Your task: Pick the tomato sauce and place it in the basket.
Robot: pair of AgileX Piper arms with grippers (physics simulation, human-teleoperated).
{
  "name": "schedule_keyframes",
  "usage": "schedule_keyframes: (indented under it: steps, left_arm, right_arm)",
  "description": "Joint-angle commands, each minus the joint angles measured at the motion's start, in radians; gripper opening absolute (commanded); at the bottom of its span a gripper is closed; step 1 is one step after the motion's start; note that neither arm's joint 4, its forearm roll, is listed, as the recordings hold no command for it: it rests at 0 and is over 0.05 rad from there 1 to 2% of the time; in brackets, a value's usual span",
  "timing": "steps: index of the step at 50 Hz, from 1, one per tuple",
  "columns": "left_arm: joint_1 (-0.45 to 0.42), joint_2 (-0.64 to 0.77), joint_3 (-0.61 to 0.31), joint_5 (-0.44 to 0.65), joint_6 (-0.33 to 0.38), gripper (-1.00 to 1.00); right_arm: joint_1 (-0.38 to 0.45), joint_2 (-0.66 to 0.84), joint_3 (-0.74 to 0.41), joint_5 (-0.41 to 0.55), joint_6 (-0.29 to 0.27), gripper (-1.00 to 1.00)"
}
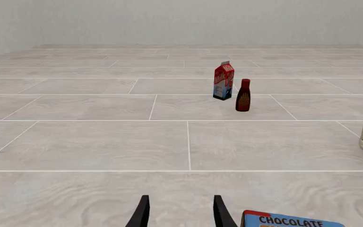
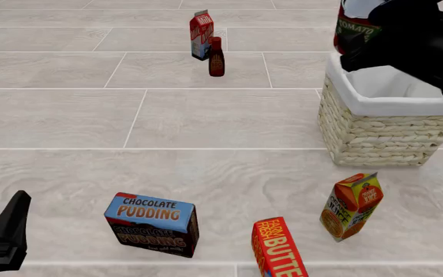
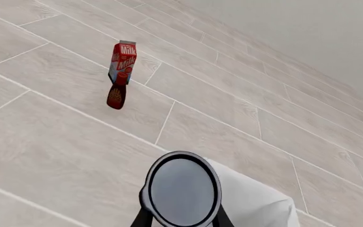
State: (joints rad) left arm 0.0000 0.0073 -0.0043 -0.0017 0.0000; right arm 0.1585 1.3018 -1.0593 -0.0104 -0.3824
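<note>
Right gripper [image 3: 181,218] pinches the can [image 2: 356,26] above the basket [image 2: 360,124], near the table's far right edge. Left gripper [image 1: 179,213] sits spread at the near left corner.

We count one tomato sauce can [image 2: 354,29], one basket [image 2: 383,130], one milk carton [image 2: 201,35] and one dark red-brown bottle [image 2: 217,57]. Nearer us we count one chocolate pudding box [image 2: 154,223], one butter box [image 2: 279,249] and one orange juice carton [image 2: 350,205]. That makes three cartons and boxes up front, seven items altogether, and two arms' grippers: left [image 2: 2,239], right [image 3: 180,218].
</note>
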Motion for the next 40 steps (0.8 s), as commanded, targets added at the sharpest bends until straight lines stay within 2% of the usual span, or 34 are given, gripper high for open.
schedule_keyframes:
  steps: [1, 40]
  left_arm:
    - [0.0, 0.0, 0.0, 0.0, 0.0, 1.0]
    - [0.0, 0.0, 0.0, 0.0, 0.0, 1.0]
  right_arm:
    - [-0.053, -0.025, 0.0, 0.002, 0.032, -1.0]
    - [-0.193, -0.007, 0.013, -0.039, 0.084, -1.0]
